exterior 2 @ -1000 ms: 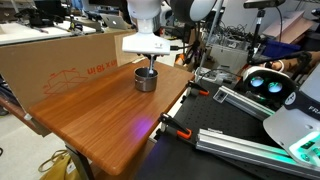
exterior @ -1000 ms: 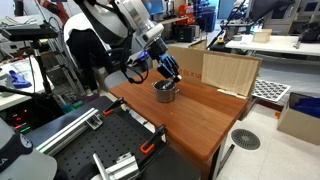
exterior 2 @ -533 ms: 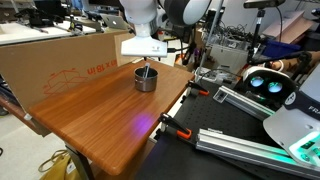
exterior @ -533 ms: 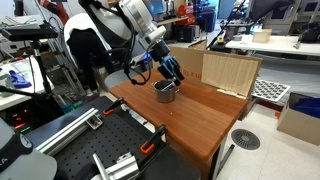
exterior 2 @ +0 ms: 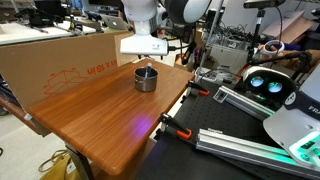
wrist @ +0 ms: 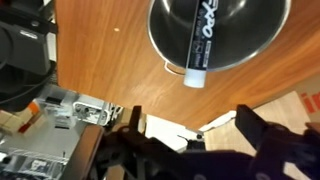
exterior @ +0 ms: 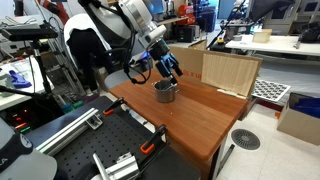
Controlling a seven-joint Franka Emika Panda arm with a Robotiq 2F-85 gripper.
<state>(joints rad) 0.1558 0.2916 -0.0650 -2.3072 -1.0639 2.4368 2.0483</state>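
Observation:
A small metal cup (exterior: 165, 92) (exterior 2: 146, 80) stands on the wooden table (exterior: 200, 115) (exterior 2: 100, 115). A black Expo marker (wrist: 197, 45) lies tilted inside the cup (wrist: 250, 45), its white end resting over the rim. My gripper (wrist: 195, 125) hangs just above the cup, open, with nothing between its fingers (wrist: 257, 122). In both exterior views the gripper (exterior: 168, 70) (exterior 2: 146, 60) is directly over the cup and apart from the marker.
A cardboard box (exterior 2: 65, 62) lines the table's far side, and a light wooden panel (exterior: 229, 72) stands at one end. Orange-handled clamps (exterior 2: 176, 128) sit along the edge of the black surface beside the table. Aluminium rails (exterior: 70, 128) and lab equipment (exterior 2: 265, 82) surround the table.
The gripper was shut on the marker just above the cup. It has opened and left the marker in the cup.

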